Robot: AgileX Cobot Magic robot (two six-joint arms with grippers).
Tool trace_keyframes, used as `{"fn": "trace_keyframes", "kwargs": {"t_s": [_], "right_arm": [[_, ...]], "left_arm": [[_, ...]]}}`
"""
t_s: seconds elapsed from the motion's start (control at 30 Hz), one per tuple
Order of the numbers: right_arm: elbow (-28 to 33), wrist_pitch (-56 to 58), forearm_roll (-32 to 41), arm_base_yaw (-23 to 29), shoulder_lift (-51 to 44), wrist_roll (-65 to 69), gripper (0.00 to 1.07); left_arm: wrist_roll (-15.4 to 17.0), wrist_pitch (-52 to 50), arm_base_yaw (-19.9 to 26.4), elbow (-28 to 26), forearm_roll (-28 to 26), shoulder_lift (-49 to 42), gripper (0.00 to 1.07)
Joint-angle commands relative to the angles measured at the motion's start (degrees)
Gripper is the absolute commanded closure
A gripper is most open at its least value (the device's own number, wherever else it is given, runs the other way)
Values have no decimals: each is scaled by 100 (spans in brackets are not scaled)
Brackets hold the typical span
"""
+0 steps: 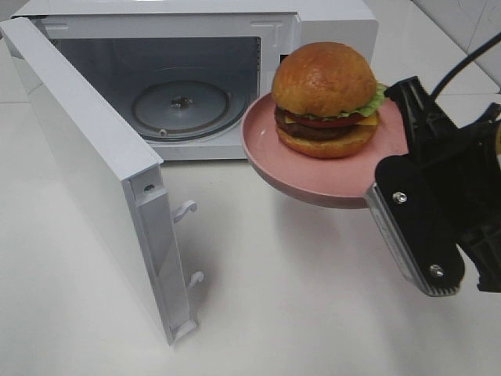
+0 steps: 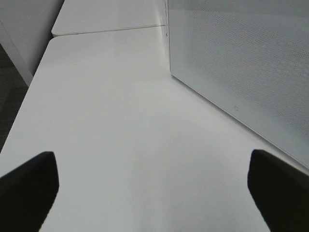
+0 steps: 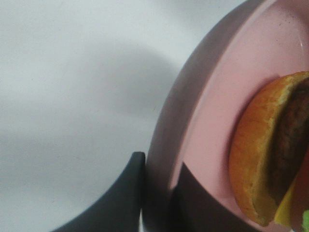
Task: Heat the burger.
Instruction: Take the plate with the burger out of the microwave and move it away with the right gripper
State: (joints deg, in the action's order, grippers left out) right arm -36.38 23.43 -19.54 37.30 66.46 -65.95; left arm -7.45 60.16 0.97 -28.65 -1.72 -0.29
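Black right gripper (image 1: 407, 157) pinches our round pink plate (image 1: 313, 184) bearing the tall golden-bunned burger (image 1: 325, 100); left gripper (image 2: 154, 193) gapes idle; next, slide into the open white microwave (image 1: 180, 94).

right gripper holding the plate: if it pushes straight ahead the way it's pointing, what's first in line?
Likely the bare white countertop, met by the pink plate the right gripper clamps, burger on it. Depth unclear.

Right end effector (image 3: 157, 203) pinched tight, raised — left end effector (image 2: 154, 193) spread wide, low.
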Motion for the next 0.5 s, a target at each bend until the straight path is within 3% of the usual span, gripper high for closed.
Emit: {"fn": "trace_keyframes", "kwargs": {"t_s": [0.03, 0.27, 0.5], "right_arm": [[92, -86, -218, -34, -332, 281, 107], [533, 418, -619, -34, -1008, 1392, 107], [796, 785, -1261, -34, -1106, 2813, 107]], "left_arm": [[40, -52, 17, 11, -17, -103, 7], [40, -52, 17, 11, -17, -103, 7], [34, -52, 17, 11, -17, -103, 7]]}}
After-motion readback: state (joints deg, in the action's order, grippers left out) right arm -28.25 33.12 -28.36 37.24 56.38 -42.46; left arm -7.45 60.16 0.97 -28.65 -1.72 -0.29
